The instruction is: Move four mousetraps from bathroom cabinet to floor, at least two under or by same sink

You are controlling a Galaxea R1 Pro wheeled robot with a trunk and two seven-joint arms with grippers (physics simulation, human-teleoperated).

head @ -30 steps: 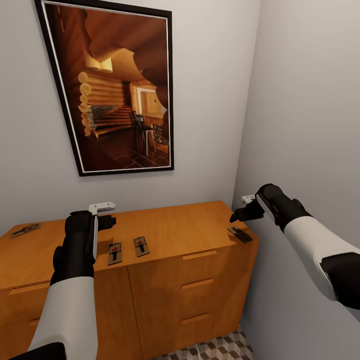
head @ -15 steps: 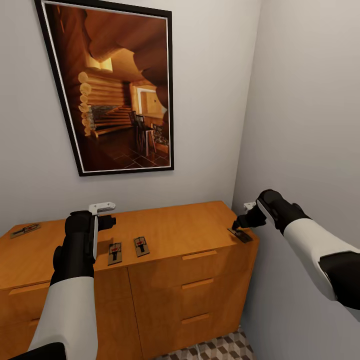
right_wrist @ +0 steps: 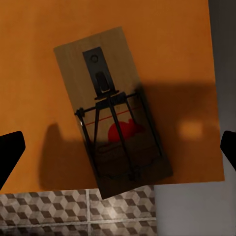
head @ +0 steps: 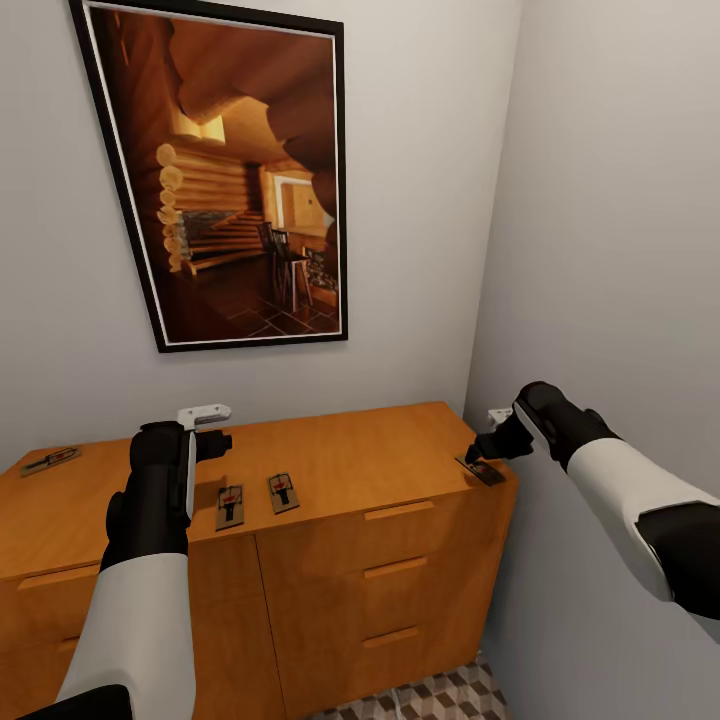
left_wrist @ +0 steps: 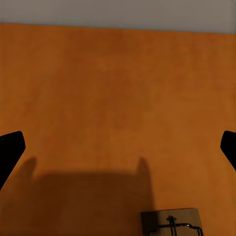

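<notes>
Right wrist view: small flat brown wooden mousetrap with dark wire bar and red patch (right_wrist: 113,113), at front right corner of low orange-brown wooden cabinet (right_wrist: 34,49), one end overhanging cube-patterned tiled floor (right_wrist: 49,216). Right gripper (head: 476,447) spread wide above, nothing held. Long axis skewed to cabinet edge, plate end inward. Advised: lower centred, close across short width, avoid wire. Left gripper (head: 214,443) also wide.

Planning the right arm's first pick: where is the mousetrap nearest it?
In the head view that mousetrap lies on the cabinet top's right corner, overhanging the edge, directly beneath the open right gripper.
</notes>
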